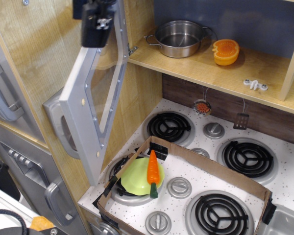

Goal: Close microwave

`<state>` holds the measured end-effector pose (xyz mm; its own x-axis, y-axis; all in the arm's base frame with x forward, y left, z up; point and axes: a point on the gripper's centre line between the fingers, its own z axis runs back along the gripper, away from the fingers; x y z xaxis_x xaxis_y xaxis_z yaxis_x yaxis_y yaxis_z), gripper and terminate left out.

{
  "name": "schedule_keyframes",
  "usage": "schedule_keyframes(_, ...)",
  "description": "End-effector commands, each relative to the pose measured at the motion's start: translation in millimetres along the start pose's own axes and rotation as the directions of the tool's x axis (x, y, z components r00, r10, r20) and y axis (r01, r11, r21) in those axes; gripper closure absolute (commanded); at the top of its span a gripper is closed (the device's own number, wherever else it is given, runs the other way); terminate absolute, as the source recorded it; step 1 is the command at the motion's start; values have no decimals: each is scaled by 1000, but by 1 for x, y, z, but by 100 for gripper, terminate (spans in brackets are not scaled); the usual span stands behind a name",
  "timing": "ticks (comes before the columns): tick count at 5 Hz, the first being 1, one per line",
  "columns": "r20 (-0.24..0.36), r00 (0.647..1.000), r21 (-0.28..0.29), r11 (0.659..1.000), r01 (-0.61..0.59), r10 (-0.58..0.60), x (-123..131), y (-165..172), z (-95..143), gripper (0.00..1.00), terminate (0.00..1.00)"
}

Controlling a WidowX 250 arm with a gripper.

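Note:
The microwave's silver-grey door (95, 93) with its clear window stands swung wide open at the left, its curved grey handle (59, 125) on the outer side. The wooden compartment shelf (196, 63) behind it lies open. My gripper (95, 22) is a dark, blurred shape at the top left, in front of the upper free edge of the door. Its fingers are not distinct, but it is open; I cannot tell whether it touches the door.
A steel pot (179, 38) and an orange half (226, 51) sit on the shelf. Below, a cardboard tray (186, 156) on the stove holds a green plate (134, 176) and a carrot (153, 171). Grey doors with handles (0, 93) are at the left.

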<state>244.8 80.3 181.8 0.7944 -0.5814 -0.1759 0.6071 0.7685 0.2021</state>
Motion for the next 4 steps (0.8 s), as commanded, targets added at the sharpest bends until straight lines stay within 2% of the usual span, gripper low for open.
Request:
schedule_keyframes(1, 24, 1000, 24, 1000, -2, 2, -20, 24, -2, 0, 0)
schedule_keyframes(2, 12, 1000, 23, 1000, 4, -4, -26, 31, -7, 0, 0)
schedule_keyframes(3, 51, 999, -11, 1000, -5, 6, -28, 31, -19, 0, 0)
schedule_keyframes(4, 169, 984, -43, 997, -57, 63, -24, 26, -37, 0, 0)
